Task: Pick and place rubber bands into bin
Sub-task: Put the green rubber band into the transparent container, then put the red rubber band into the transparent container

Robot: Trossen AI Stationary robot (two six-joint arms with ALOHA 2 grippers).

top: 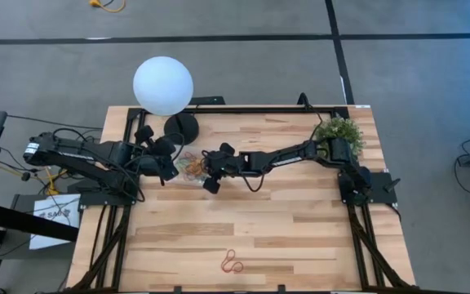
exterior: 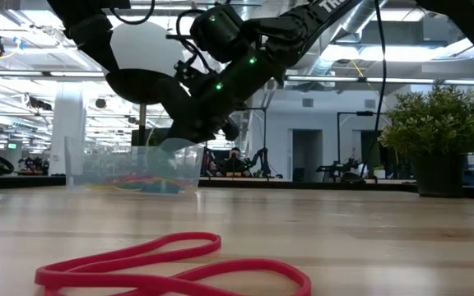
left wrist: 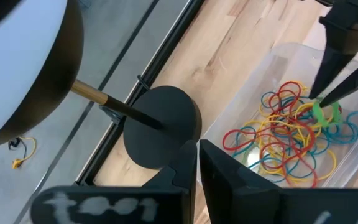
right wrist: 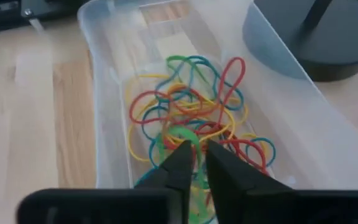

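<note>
The clear bin point(top: 188, 168) stands on the table in front of the lamp's black base point(top: 182, 126). It holds a tangle of red, yellow, blue and green rubber bands point(right wrist: 194, 118). My right gripper point(right wrist: 194, 158) reaches into the bin from the table's right side, shut on a green rubber band point(left wrist: 325, 114). My left gripper point(left wrist: 197, 163) is above the bin's left end, fingers almost together. Red rubber bands point(top: 232, 263) lie loose on the table near its near edge and fill the foreground of the low view point(exterior: 171, 267). My left gripper is shut on nothing well above the bin's left end, coming from the table's left side. The bin stands flat on the table. My right gripper pinches the green rubber band point(right wrist: 180, 134) between its fingertips point(left wrist: 321, 93), slanting down from the right. The band hangs bunched just below the tips, touching the pile in the bin.
The lamp with its white globe point(top: 163, 85) and wooden stem stands just beyond the bin. A potted plant point(top: 339, 135) sits at the far right corner. Bare wooden tabletop point(top: 300, 220) spreads between the bin and the near edge.
</note>
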